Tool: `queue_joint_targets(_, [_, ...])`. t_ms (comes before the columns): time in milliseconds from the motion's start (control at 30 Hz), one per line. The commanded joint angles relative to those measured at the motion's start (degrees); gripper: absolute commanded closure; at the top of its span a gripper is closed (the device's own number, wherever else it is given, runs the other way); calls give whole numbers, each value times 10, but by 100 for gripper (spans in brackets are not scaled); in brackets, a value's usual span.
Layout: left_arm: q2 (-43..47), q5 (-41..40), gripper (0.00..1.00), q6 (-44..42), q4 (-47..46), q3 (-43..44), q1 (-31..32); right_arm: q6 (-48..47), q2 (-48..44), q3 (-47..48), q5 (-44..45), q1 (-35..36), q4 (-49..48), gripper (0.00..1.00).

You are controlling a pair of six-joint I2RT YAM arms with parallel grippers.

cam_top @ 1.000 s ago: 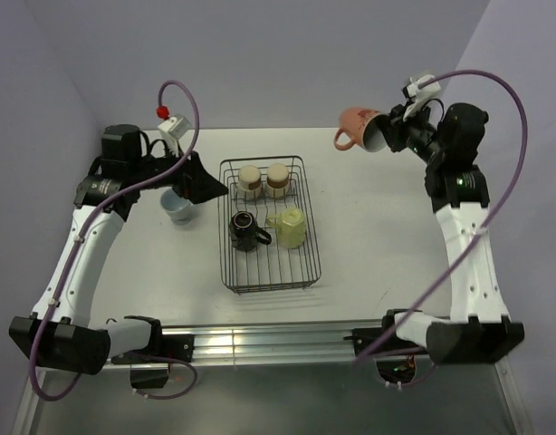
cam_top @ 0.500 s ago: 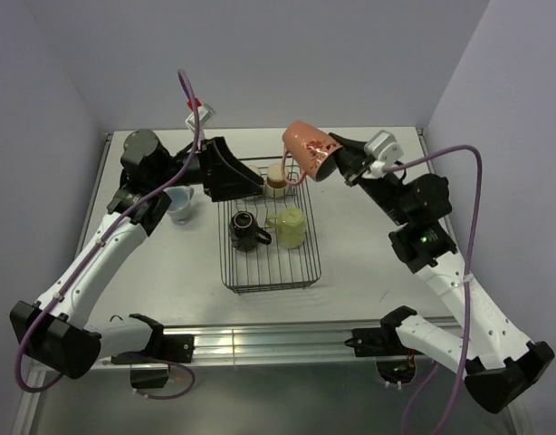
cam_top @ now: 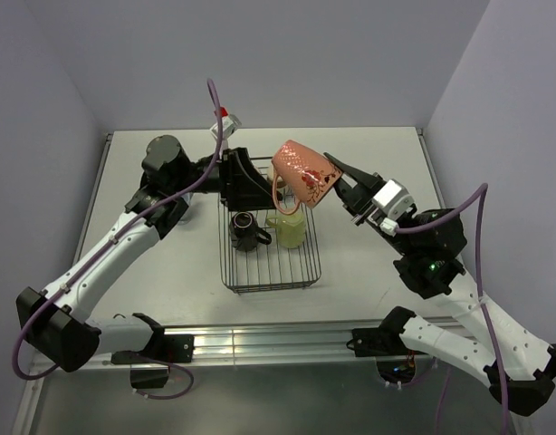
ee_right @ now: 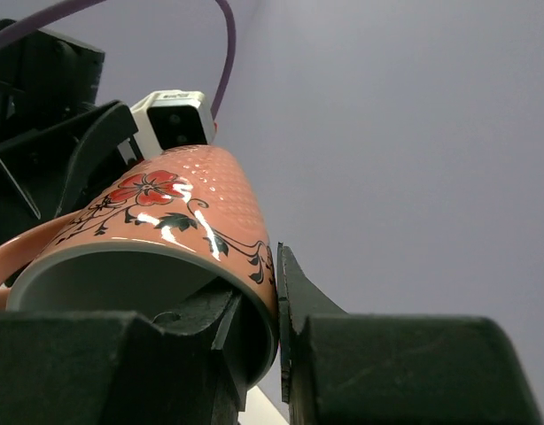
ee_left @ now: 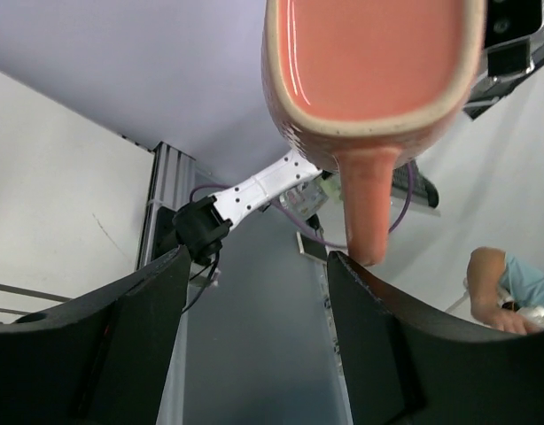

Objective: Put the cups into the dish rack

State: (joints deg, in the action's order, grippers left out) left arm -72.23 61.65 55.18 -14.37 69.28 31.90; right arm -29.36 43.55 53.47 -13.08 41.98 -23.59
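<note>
The salmon-pink mug [cam_top: 303, 172] hangs tilted in the air over the far end of the dish rack [cam_top: 269, 272], with its handle drooping downward. The right fingers [ee_right: 288, 288] pinch only its rim wall, one inside and one outside. All the weight hangs off that thin hold at the lip, so a quick wrist turn could, I judge, let the mug pivot or slip free and drop.

The black cup [cam_top: 244, 229] and the yellow mug [cam_top: 290, 228] already sit in the rack just nearer to you than that spot. The far end of the rack is hidden under the mug, so you cannot tell whether there is room below. Lower it blind and you risk striking whatever stands there, or catching the handle on a wire.

Watch the left fingers [ee_left: 170, 283] too. They are spread, hold nothing, and sit close beside the mug, whose handle dangles just by one of them in the left wrist view. A bump there could knock the mug loose.
</note>
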Motion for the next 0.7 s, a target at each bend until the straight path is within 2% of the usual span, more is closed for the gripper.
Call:
queue_joint_targets(0, [11,1,29,-60,26,35,26,-34,-11,-6,31,23,-56,100])
queue_joint_targets(267, [23,16,31,-96,50,24,56,-87,-16,-32,39,68,-64,100])
queue_joint_targets(500, [48,20,25,-129,74,-16,54,-85,-17,-27,72,72,-66,100])
queue_joint_targets(600, [80,22,21,-129,45,-65,44,-92,-22,-29,89,72,-60,100])
queue_joint_targets(667, [105,25,20,-97,-34,-115,40,-103,-29,-39,100,72,-57,100])
